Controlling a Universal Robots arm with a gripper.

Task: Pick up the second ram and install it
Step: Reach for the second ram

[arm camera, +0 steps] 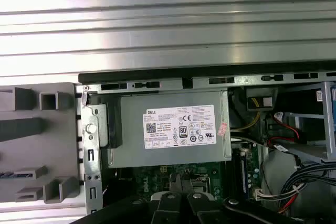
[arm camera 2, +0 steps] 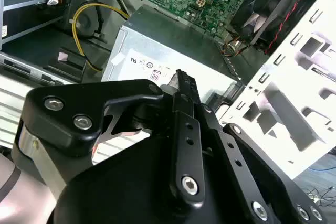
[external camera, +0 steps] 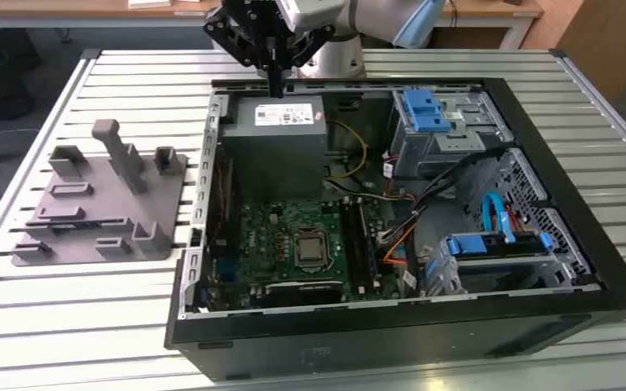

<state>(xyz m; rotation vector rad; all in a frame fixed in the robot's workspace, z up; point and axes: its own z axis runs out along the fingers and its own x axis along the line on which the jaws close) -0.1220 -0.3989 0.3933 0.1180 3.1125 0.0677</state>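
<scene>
1. The pale grey Universal Robots arm (external camera: 373,24), with a light-blue joint cap, stands at the upper edge of the exterior view. Its wrist (external camera: 307,12) is turned downward.
2. The black gripper (external camera: 277,81) hangs straight down from the wrist. Its linkage bars splay to either side above and narrow to one slim tip below.
3. In the second wrist view the gripper (arm camera 2: 180,80) is seen from behind, where bolted black links (arm camera 2: 79,111) converge on two fingers pressed flat together.
4. In the first wrist view the fingertips (arm camera: 174,186) sit side by side, closed on each other.
</scene>
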